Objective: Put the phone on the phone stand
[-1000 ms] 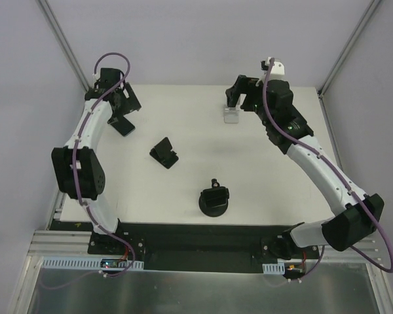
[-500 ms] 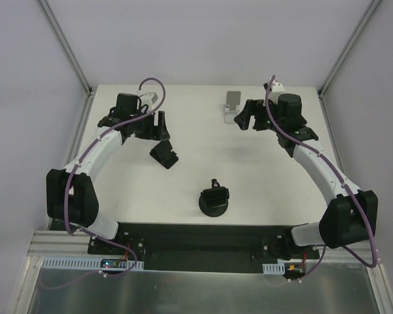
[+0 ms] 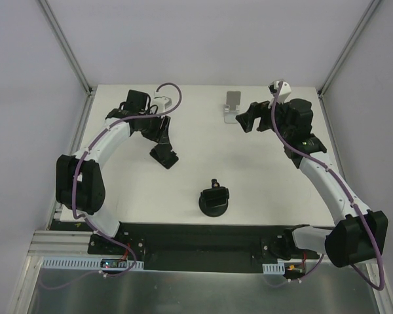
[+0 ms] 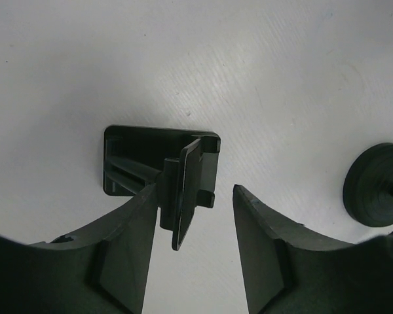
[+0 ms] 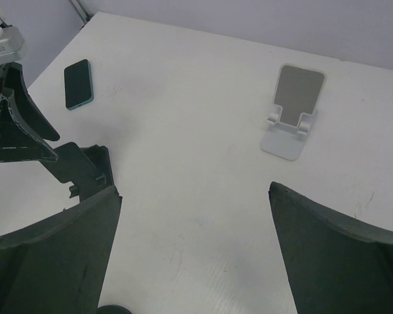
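Both open and empty: our left gripper (image 4: pixel 194 196) straddles the black phone stand (image 4: pixel 158 152), our right gripper (image 5: pixel 195 193) hangs wide. The phone (image 5: pixel 77 84) lies upper left in the right wrist view; closing now, we'd snag the stand.

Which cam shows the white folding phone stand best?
Right wrist: the white folding phone stand sits unobstructed, backplate and base clear. Top external shows it small, beside the right hand. Left wrist doesn't show it.

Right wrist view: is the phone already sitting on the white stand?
No, the phone lies flat on the table, well apart from the white phone stand, whose rest is bare.
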You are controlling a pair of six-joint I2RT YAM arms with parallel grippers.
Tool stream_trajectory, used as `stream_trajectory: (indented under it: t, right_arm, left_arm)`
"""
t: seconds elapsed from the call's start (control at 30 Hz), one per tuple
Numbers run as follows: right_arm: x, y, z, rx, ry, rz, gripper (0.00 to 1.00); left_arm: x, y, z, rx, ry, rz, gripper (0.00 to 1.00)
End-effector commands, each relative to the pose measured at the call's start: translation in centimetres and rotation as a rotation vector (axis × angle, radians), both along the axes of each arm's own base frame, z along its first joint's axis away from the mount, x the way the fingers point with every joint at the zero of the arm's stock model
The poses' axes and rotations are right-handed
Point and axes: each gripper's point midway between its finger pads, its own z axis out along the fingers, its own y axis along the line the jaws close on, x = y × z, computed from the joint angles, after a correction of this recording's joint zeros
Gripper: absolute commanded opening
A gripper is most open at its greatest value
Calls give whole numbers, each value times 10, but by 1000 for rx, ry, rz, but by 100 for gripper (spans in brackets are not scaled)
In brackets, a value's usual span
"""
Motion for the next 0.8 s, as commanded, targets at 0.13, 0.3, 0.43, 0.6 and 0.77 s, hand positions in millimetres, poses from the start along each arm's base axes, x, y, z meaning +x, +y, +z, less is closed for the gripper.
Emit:
stream_trajectory:
  t: [0.13, 0.3, 0.43, 0.6, 0.77]
  right_arm:
    - [3, 2, 11, -5, -68, 17, 97]
    - [4, -1, 11, -13, -76, 3, 97]
    - [5, -1, 8, -16, -71, 2, 97]
    - [4, -3, 8, -26, -79, -2, 97]
    - [5, -3, 6, -35, -78, -1, 97]
  left_arm:
    - [-15, -6, -5, 48, -10, -111, 36]
    - [-30, -14, -11, 49, -20, -193, 6]
    - [-56, -33, -6, 52, -84, -343, 0]
    - [-106, -55, 1, -13, -175, -581, 0]
    - [-152, -71, 3, -58, -206, -753, 0]
